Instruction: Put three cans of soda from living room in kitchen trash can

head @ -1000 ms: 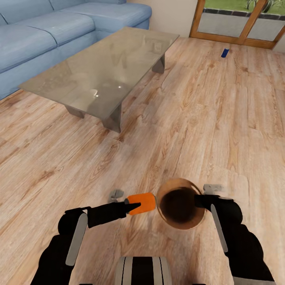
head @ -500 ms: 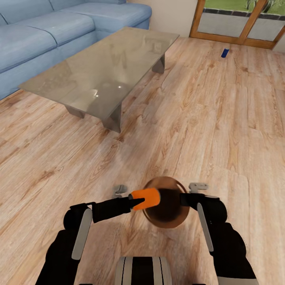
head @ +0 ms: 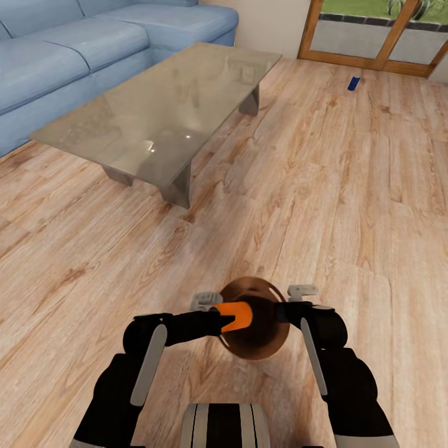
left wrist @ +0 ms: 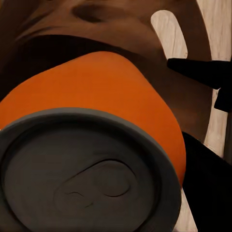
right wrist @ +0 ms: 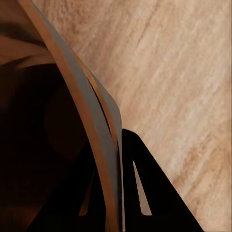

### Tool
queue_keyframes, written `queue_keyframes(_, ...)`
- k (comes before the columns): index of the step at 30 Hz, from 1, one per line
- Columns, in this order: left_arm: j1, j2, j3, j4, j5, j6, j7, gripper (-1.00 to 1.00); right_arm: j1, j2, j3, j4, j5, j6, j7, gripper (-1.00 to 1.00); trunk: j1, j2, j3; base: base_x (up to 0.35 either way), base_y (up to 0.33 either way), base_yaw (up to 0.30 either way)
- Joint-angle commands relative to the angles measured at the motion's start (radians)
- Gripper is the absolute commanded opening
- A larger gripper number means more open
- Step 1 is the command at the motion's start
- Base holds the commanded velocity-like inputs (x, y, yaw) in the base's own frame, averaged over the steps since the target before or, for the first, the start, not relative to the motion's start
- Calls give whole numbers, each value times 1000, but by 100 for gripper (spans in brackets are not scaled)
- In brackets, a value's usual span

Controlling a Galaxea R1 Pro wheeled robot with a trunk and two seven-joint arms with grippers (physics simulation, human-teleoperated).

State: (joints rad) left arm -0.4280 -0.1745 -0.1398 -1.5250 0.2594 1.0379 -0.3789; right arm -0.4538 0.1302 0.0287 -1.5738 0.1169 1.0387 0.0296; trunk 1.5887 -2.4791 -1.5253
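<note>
An orange can of soda lies sideways in my left gripper, which is shut on it; its far end pokes over the mouth of the brown metal tash can. My right gripper is shut on the bucket's rim and holds it above the floor. In the left wrist view the can's grey top is close up, with the bucket's dark inside and its oval hand-hole behind. The right wrist view has the thin bucket wall pinched by a black finger. A dark blue can lies far off on the floor.
A shiny low table stands ahead to the left, with the blue sofa behind it. A wood-framed glass door is at the back right. Pale plank floor stretches between me and the blue can.
My left gripper carried the orange can rightward over the bucket's mouth. My right gripper brought the bucket leftward to meet it.
</note>
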Motion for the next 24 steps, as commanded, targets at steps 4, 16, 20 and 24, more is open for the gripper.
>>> queue_keyframes(4, -13, 0, -4, 4, -5, 0, 30, -100, 0, 1, 7, 0, -39, 0, 4, -100, 0, 0, 0, 0, 0, 0)
queue_keyframes(16, -82, 0, -113, 90, 32, -3, 219, -100, 0, 4, 35, 0, -38, 0, 6, -100, 0, 0, 0, 0, 0, 0)
queue_keyframes(20, -85, 0, -119, 103, 96, -4, 291, -100, 0, 30, 38, 0, -37, 1, 5, -100, 0, 0, 0, 0, 0, 0)
queue_keyframes(24, -89, 0, -145, 104, 144, -4, 361, -100, 0, 38, 38, 0, -37, 3, 4, -100, 0, 0, 0, 0, 0, 0)
